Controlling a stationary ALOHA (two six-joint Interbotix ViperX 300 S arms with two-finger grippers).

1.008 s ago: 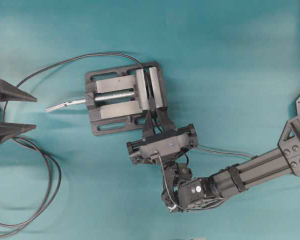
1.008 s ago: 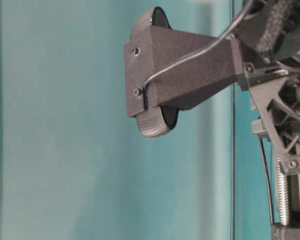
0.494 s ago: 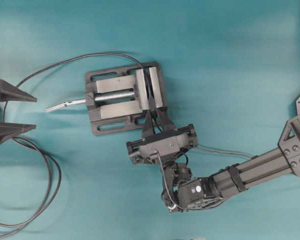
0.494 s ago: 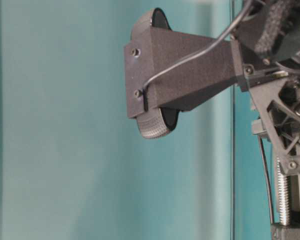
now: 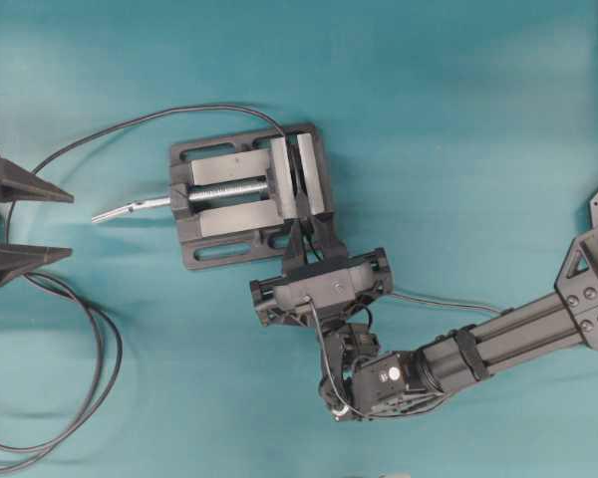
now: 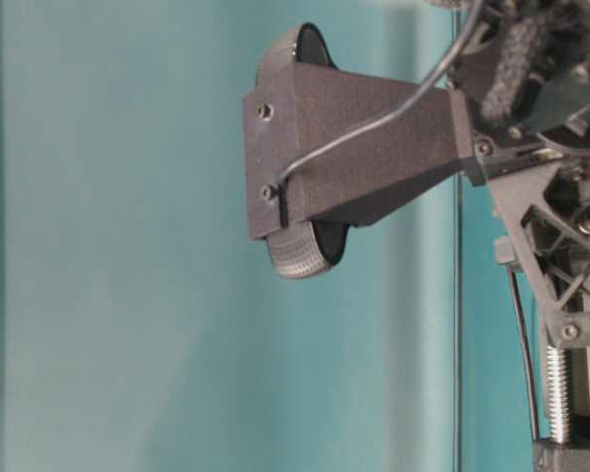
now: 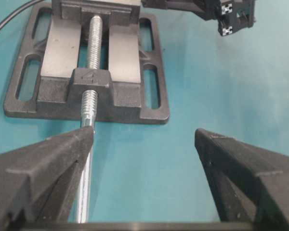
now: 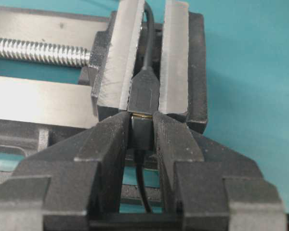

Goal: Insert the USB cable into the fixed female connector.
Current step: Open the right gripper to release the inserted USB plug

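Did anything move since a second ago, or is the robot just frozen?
Almost frozen. The right gripper, shut on the thin dark-grey USB cable's black plug, crept slightly toward the small dark socket clamped in the grey metal vise. The open left gripper, vise and looping dark cable stayed put.

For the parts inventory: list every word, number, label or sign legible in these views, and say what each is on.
"4": cast in raised relief on the block of the grey vise that its screw passes through, seen from the left wrist view.
Small black-and-white marker squares on the right arm's hardware: too small to read.
No other text shows in any view.
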